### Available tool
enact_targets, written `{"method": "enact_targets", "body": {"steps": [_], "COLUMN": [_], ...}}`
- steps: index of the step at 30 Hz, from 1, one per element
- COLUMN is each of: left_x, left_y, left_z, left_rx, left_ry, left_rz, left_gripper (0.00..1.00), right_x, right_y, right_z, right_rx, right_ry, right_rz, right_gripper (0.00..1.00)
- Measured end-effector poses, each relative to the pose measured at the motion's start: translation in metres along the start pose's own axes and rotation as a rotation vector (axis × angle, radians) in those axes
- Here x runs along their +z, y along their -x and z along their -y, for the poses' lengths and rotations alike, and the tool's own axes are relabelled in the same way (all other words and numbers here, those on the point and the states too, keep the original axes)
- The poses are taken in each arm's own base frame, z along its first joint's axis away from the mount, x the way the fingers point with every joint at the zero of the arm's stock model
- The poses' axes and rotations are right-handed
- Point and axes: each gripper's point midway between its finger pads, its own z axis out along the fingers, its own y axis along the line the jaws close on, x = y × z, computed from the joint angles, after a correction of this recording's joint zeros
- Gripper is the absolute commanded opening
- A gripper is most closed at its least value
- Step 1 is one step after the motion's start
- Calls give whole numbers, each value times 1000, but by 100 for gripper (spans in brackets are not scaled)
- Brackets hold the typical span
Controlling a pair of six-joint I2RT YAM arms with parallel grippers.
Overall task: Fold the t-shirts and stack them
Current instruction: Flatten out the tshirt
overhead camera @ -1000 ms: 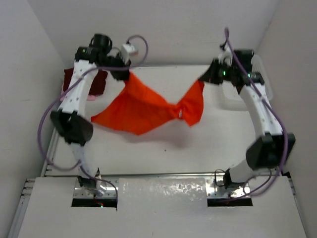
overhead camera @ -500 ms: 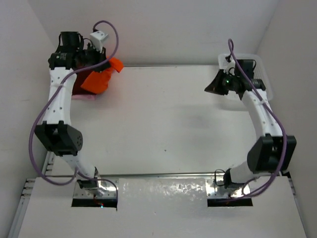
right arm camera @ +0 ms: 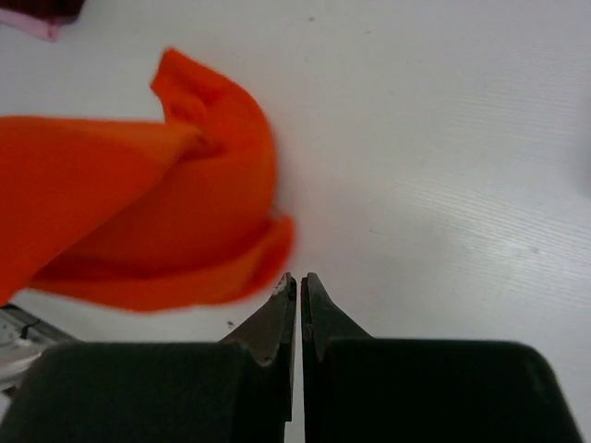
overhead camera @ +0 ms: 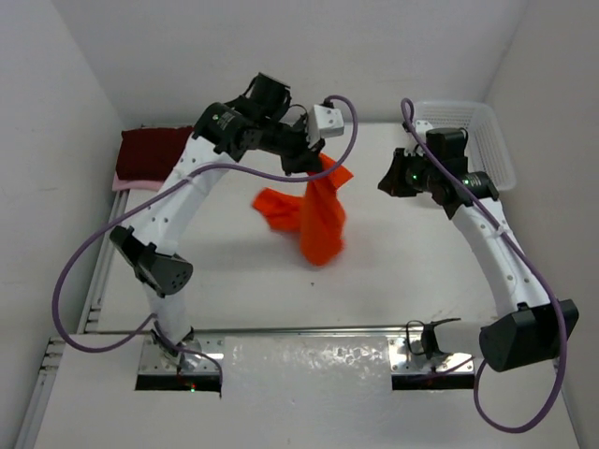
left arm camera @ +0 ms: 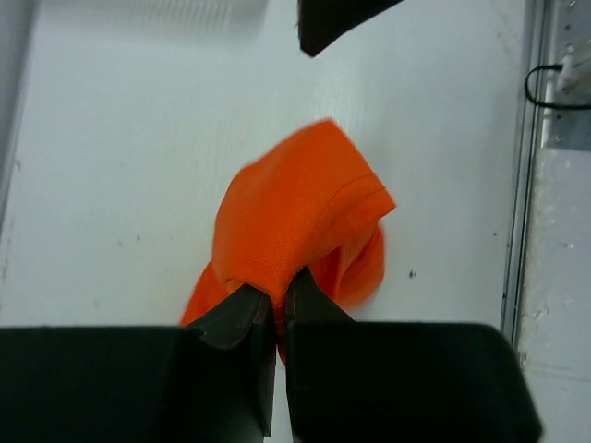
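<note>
The orange t-shirt [overhead camera: 316, 213] hangs bunched from my left gripper [overhead camera: 314, 164], its lower folds swinging over the table centre. Seen from the left wrist, that gripper [left arm camera: 278, 293] is shut on a fold of the orange cloth [left arm camera: 295, 208]. My right gripper [overhead camera: 387, 180] hovers just right of the shirt. In the right wrist view it [right arm camera: 298, 277] is shut with nothing in it, and the orange shirt [right arm camera: 138, 221] lies to its left. The maroon t-shirt [overhead camera: 154, 148] lies folded on the pink t-shirt [overhead camera: 125, 181] at the back left.
A white lattice basket [overhead camera: 473, 126] stands at the back right beside the right arm. Walls close in the table on the left, back and right. A metal rail [overhead camera: 309, 329] runs along the near edge.
A second ago both grippers held the orange shirt stretched between them. The right one no longer holds it. The left swung it to the back left, then to the table centre.
</note>
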Motion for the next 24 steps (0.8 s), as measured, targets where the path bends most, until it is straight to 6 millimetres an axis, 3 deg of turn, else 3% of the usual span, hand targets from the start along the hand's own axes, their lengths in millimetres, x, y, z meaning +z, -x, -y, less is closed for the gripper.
{"method": "enact_targets", "body": {"steps": [3,5,6,7,9,11,14,16,19,21,24], "left_x": [-11,-25,-33,-38,-49,-51,-44,-34,-29,-32,-43], "left_y": [21,21,16,5,-33,-90,-183,-232,-286,-305,-317], "left_z": [9,20,28,38,61,82,96,86,50,19,-27], "left_rx": [51,98,126,152,202,215,164,94,-36,-108,-234], "left_ry": [-31,-54,-67,-77,-93,-105,-120,-99,16,118,263], "left_rz": [66,81,77,63,-5,-123,-330,-418,-487,-496,-496], "left_gripper": [0,0,0,0,2,2,0,0,14,25,26], "right_x": [-2,-4,-5,-6,-9,-10,-6,0,13,23,36], "right_y": [-2,-3,-2,-2,-2,-6,-16,-28,-47,-63,-91], "right_z": [14,19,20,20,18,16,13,12,6,3,5], "right_rx": [-5,-9,-17,-28,-52,-82,-124,-144,-165,-181,-185], "right_ry": [-71,-98,-103,-100,-87,-70,-47,-34,-10,2,-5], "right_rz": [-5,-7,-4,3,12,7,-21,-52,-104,-150,-237], "right_gripper": [0,1,5,17,30,43,49,52,60,64,64]}}
